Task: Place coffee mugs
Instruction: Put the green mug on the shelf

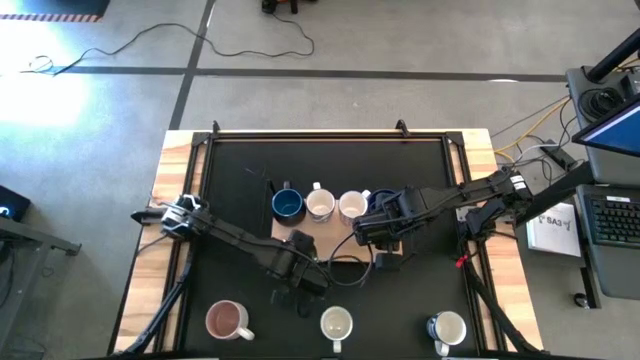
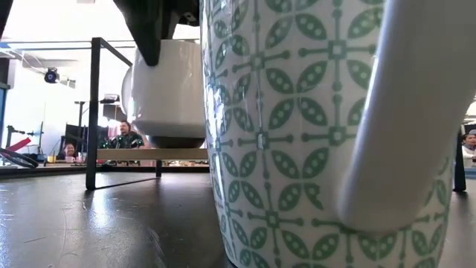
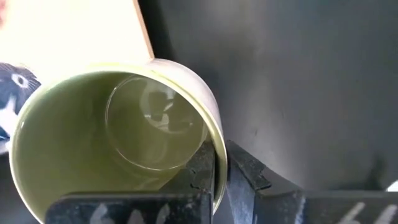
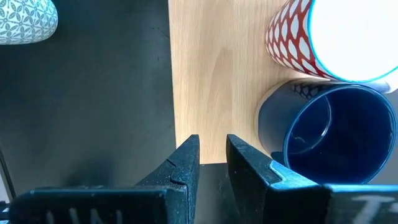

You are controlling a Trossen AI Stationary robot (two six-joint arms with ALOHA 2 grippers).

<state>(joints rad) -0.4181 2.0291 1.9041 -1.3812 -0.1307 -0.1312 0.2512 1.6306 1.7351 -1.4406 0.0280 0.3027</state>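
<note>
Olive-green glazed ceramic mug [image 3: 118, 146], rim clenched by left gripper [image 3: 221, 177], could slip or clip board mugs at twelve o'clock; right gripper [image 4: 212, 155] empty, jaws slightly parted.

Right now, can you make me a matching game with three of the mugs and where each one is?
Mugs:
1. red-patterned mug
2. pink mug
3. olive green mug

Places:
A. pinched at its rim by the left arm's fingers
B. standing on the wooden board
C. standing on the black table, off the board, on the left arm's side

Right pairs: 1-B, 2-C, 3-A
</note>
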